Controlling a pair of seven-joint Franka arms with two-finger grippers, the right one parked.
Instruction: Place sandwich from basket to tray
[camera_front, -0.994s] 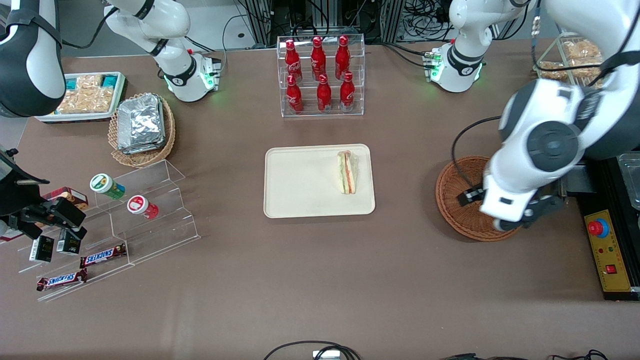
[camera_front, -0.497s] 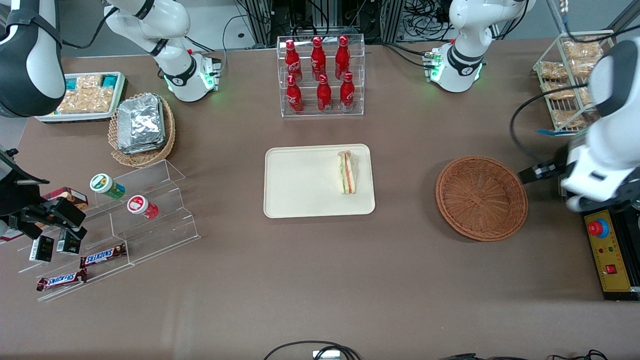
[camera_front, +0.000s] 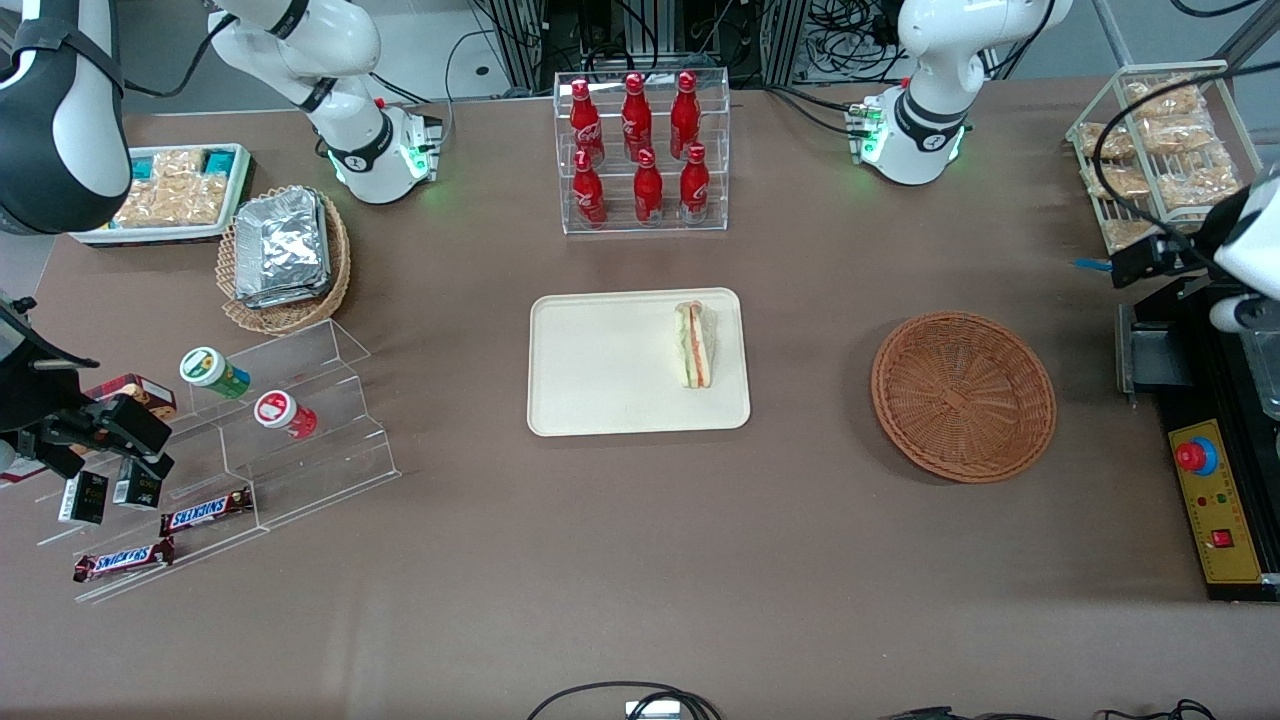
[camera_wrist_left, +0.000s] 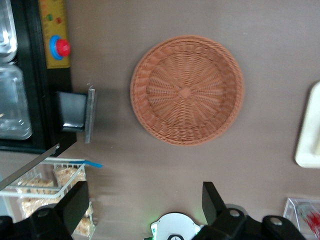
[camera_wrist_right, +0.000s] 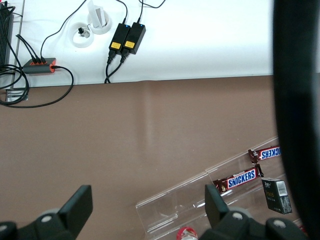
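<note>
The left arm's two-finger hand hangs high over the brown cloth-covered bench, at the working arm's end, its black fingers spread wide with nothing between them. From its wrist camera the bench shows through the gap, so it grips nothing and touches nothing. In the front view only a bit of the arm shows at the picture's edge, near the wire rack of snack bags, and the hand itself is in sight there.

Nearest below it sits the round, shallow, reddish-brown woven wicker basket, and its bottom is bare weave, nothing lying in it. The same shows from the wrist: the whole bowl is open to view.

Further toward the middle of the bench lies the flat cream-beige rectangular plastic tray with rounded corners. On it, close to the rim that faces the basket, rests the small triangular sandwich wedge of white bread with orange-red and green layers. It lies flat on the tray's floor, fully inside the rim.

By my reading the job is as good as finished: sandwich on tray, basket emptied, hand let go and clear. I see nothing left but for the arm to settle.
</note>
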